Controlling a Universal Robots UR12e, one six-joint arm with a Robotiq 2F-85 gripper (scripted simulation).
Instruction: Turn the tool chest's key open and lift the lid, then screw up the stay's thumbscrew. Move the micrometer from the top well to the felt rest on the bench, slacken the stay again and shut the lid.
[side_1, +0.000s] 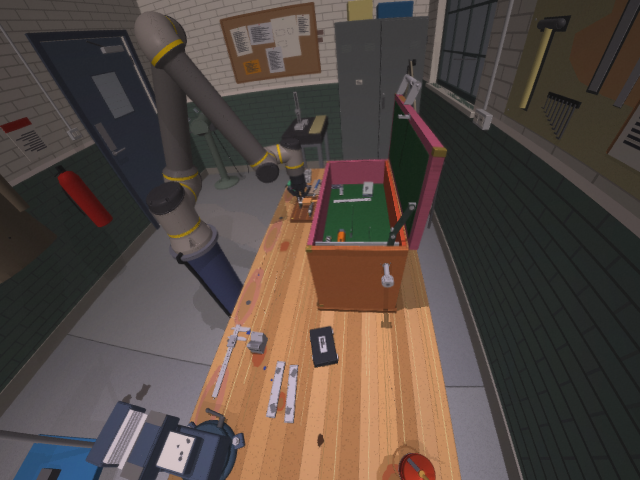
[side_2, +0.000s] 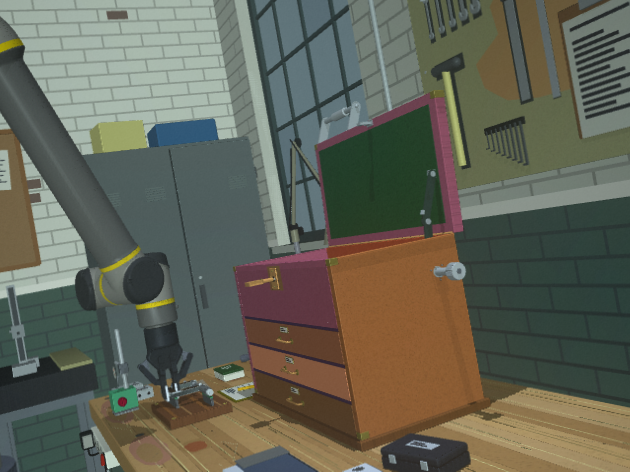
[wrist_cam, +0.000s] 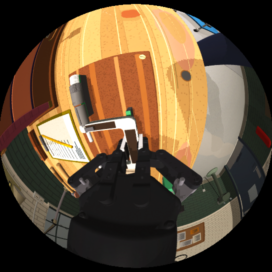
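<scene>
The micrometer (wrist_cam: 101, 119) (side_2: 188, 392) sits on the brown felt rest (side_2: 190, 409) (side_1: 302, 209) at the bench's far end, left of the tool chest (side_2: 366, 325) (side_1: 359, 232). My gripper (wrist_cam: 132, 154) (side_2: 170, 389) grips the micrometer's frame from above, right over the rest. The chest's lid (side_2: 389, 173) (side_1: 413, 155) stands raised, held by the dark stay (side_2: 428, 203) (side_1: 400, 225). The thumbscrew (side_2: 450, 271) (side_1: 387, 276) juts from the chest's side. The brass key (side_2: 264, 281) sticks out of the chest's front.
A grey cabinet (side_2: 173, 244) stands behind the bench. A green-faced block (side_2: 123, 399) and a clipboard (wrist_cam: 61, 138) flank the rest. A black case (side_1: 323, 346), steel rules (side_1: 283, 390) and a caliper (side_1: 227, 356) lie on the near bench, with a vise (side_1: 155, 447) at its corner.
</scene>
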